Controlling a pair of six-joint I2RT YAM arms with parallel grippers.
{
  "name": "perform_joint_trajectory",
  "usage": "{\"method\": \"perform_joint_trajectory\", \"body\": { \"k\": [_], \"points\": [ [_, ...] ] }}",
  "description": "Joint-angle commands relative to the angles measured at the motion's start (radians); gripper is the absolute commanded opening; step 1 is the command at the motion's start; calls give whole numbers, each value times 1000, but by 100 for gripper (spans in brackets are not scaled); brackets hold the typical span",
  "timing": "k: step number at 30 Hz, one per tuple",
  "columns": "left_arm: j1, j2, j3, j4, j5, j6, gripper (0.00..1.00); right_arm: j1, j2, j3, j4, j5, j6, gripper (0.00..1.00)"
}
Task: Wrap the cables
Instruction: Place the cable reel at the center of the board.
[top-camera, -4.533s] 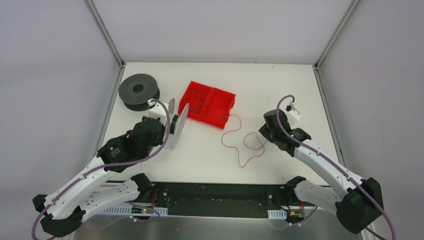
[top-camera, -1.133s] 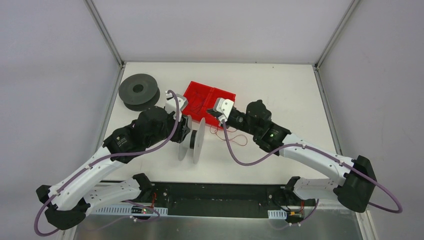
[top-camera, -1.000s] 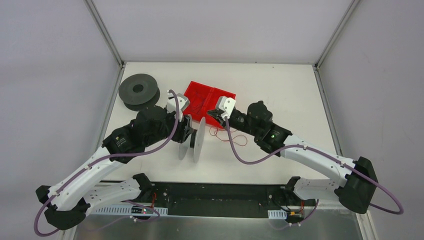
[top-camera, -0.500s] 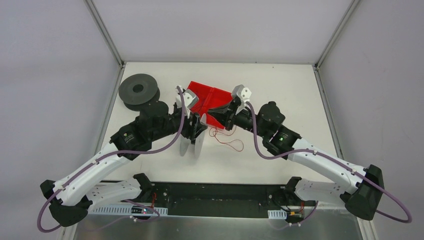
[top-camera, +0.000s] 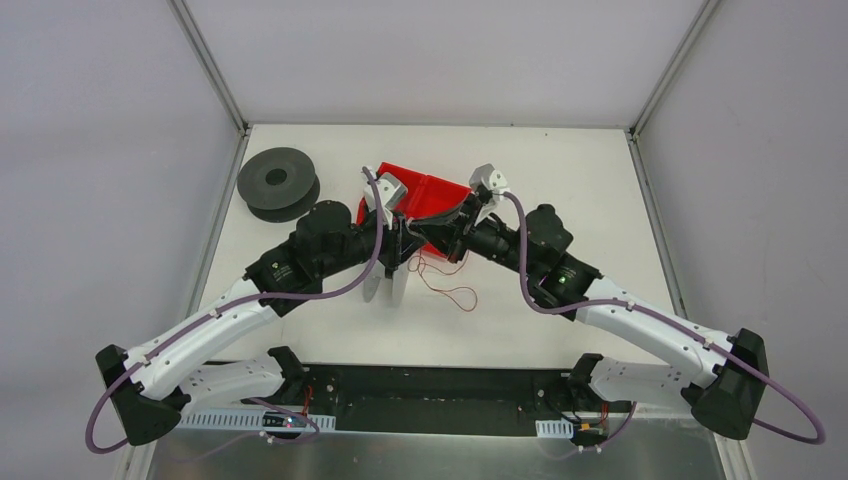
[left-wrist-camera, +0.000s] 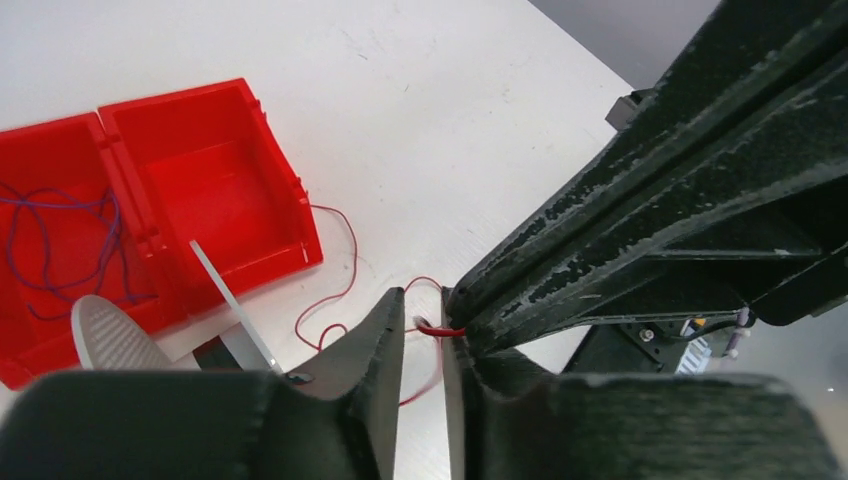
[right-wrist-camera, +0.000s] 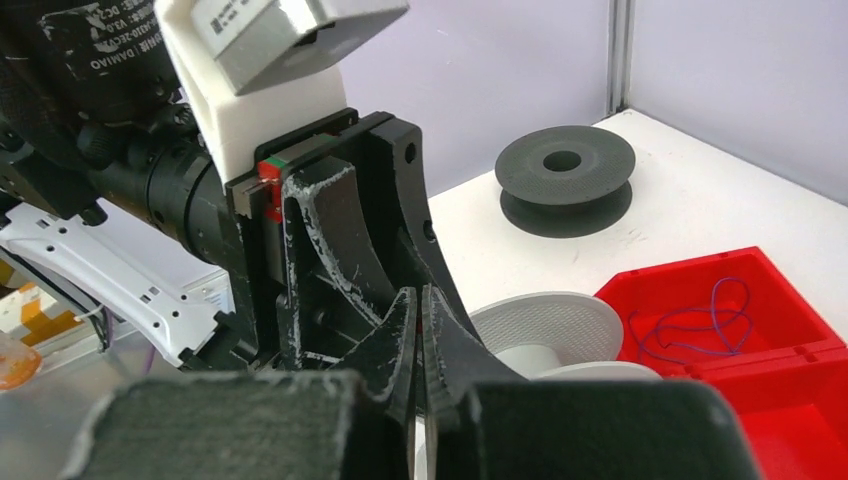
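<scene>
While my right gripper (right-wrist-camera: 420, 296) is shut tight on the red cable (left-wrist-camera: 432, 328), my left gripper (left-wrist-camera: 422, 305) has only a thin gap, with the cable end in it, not squeezed yet. The rest lies near the white spool (right-wrist-camera: 540, 318), which looks bare. More cables (left-wrist-camera: 45, 225) wait farther off in the red tray (left-wrist-camera: 200, 190). I think nearly all the wrapping is left.

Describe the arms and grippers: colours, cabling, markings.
Both arms: white link shells, black joint housings and bases. A thick purple cord runs along the left arm and another along the right arm. Each wrist carries a white-and-grey camera block. The left gripper and right gripper have black, rough-surfaced, tapering fingers. White lettering marks the left wrist motor; a green light glows on the right arm.
</scene>
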Motion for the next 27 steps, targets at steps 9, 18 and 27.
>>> {"method": "perform_joint_trajectory", "body": {
  "k": [9, 18, 27],
  "points": [
    [4, -29, -20, 104, -35, -124, 0, 7, -210, -241, 180, 100, 3, 45],
    [6, -65, -47, 203, 43, -230, 0, 8, -137, -293, 285, -3, -100, 49],
    [4, -112, -84, 239, 40, -259, 0, 9, -66, -298, 417, 55, -35, 34]
  ]
}}
